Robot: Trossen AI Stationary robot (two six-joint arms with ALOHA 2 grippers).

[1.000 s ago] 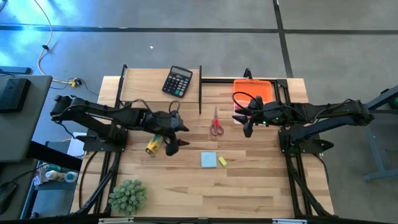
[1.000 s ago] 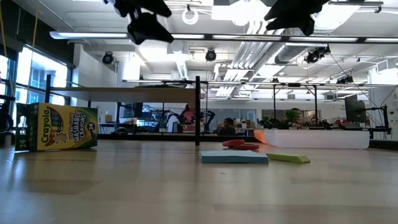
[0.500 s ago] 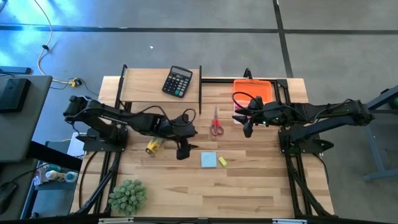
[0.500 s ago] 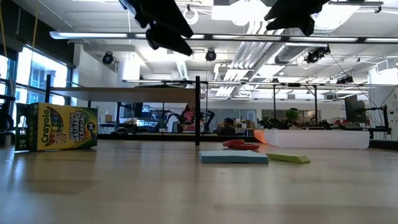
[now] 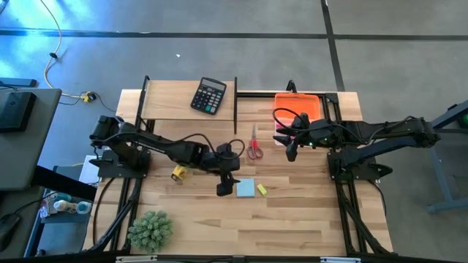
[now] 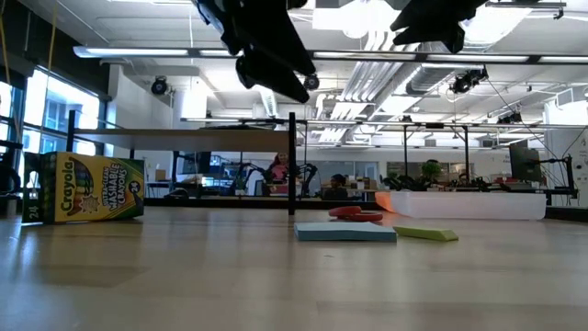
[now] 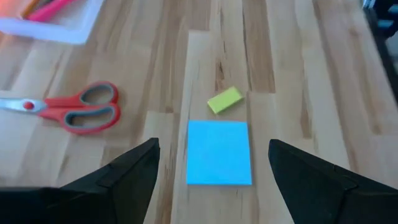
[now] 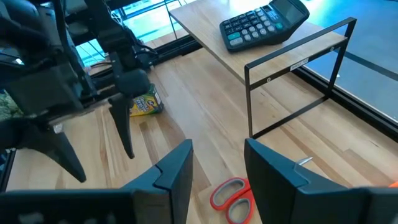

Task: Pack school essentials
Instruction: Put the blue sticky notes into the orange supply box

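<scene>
A wooden table stands in an open workshop with grey floor, and a low black-framed shelf at its back carries a calculator. The left gripper hangs above the board with its fingers spread wide, just beside the blue pad, which lies flat with nothing on it. The yellow block sits just beside the pad on its far side from the gripper. The scissors lie closed between the pad and the shelf's post. A crayon box lies under the left arm, and a green plant stands at the near left corner. The right gripper hovers with fingers apart beside an orange tray, near the scissors' handles.
</scene>
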